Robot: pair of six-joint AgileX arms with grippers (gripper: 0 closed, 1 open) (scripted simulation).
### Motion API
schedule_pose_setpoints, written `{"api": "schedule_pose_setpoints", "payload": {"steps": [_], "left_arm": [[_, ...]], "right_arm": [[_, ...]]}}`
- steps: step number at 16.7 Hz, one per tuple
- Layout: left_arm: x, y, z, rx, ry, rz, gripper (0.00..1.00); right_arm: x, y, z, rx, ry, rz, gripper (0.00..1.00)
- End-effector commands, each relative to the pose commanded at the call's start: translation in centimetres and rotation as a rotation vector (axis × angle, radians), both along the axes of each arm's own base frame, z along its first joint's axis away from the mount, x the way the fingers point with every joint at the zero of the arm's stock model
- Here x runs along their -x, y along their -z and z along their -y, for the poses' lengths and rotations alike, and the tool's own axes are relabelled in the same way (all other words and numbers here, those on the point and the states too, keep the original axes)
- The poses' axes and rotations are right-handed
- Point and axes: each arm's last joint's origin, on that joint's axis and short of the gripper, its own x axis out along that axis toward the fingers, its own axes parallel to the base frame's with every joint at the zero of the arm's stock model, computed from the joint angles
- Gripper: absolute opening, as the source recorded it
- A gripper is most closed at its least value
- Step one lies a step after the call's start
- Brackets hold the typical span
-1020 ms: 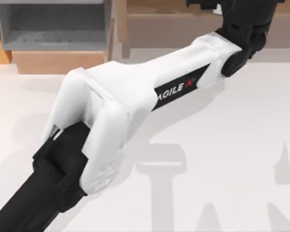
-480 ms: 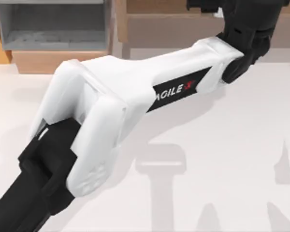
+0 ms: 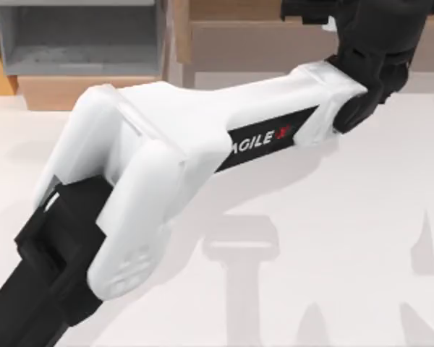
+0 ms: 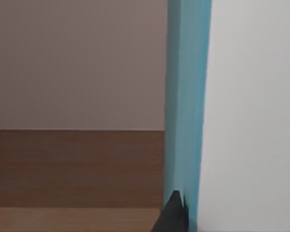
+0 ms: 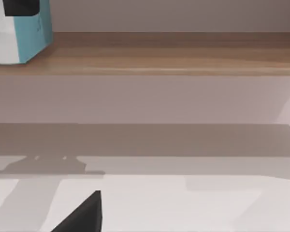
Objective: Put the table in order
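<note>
Left arm [image 3: 166, 166] stretched across plain white tabletop [image 3: 333, 217] to long brown wooden shelf [image 5: 183, 53] at far edge. Left gripper [image 4: 174, 215] against teal-and-white box [image 4: 188, 96] standing on shelf; grip state cannot tell. Judged step: shelving box. Next: release, withdraw without tipping box. Right gripper [image 5: 82, 215] low over tabletop, idle.

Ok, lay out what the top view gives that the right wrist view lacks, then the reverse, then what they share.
Top view: my left arm stretched over the white table toward the brown shelf, and the light-wood box with grey inside at the left. Right wrist view: a teal and white carton at shelf level. Shared: the shelf and the table.
</note>
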Motion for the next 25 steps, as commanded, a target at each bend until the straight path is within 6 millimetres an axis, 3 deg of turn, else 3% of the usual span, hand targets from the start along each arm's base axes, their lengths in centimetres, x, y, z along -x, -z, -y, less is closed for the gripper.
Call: {"api": "schedule_pose_setpoints", "payload": {"steps": [6,11,15,19,25], "left_arm": [[2.2,-1.7,-1.5,-0.147,0.074,-0.004,0.0],[6.4,-2.8,-5.5,-0.445,0.186,-0.005,0.0],[9.7,-1.5,-10.6,-0.753,0.27,0.0,0.0],[11.7,1.9,-16.9,-1.089,0.329,-0.031,0.0],[11.6,5.7,-27.2,-1.448,0.301,-0.139,0.0]], "right_arm": [[0.0,0.0,0.0,0.0,0.0,0.0,1.0],[0.0,0.0,0.0,0.0,0.0,0.0,1.0],[0.0,0.0,0.0,0.0,0.0,0.0,1.0],[0.0,0.0,0.0,0.0,0.0,0.0,1.0],[0.0,0.0,0.0,0.0,0.0,0.0,1.0]]}}
